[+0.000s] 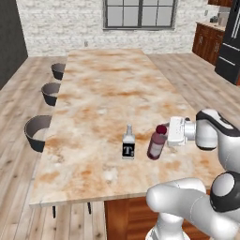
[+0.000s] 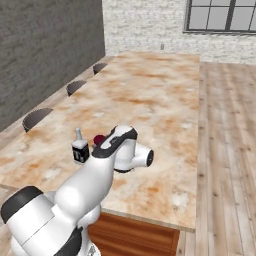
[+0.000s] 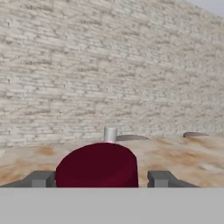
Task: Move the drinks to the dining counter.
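The maroon bottle (image 1: pixel 156 141) with a white label leans slightly over the dining counter (image 1: pixel 103 84) near its front right. My gripper (image 1: pixel 162 137) reaches in from the right and is shut on its upper part. In the hand view its dark red cap (image 3: pixel 97 166) sits between my gripper's (image 3: pixel 101 178) fingertips (image 3: pixel 41 178). Whether its base touches the marble I cannot tell. The black bottle marked "T" (image 1: pixel 128 146) stands upright just left of it, apart from it, and its clear neck (image 3: pixel 110 133) shows behind the cap. In the right base view the T bottle (image 2: pixel 80 150) and the maroon cap (image 2: pixel 99 138) peek out beside my arm.
Three round grey stools (image 1: pixel 38 131) line the counter's left side. The counter's front edge (image 1: pixel 93 197) lies close below both bottles. A wide stretch of marble runs toward the far end under the window (image 1: pixel 139 14). A dark fridge (image 1: pixel 229 42) stands far right.
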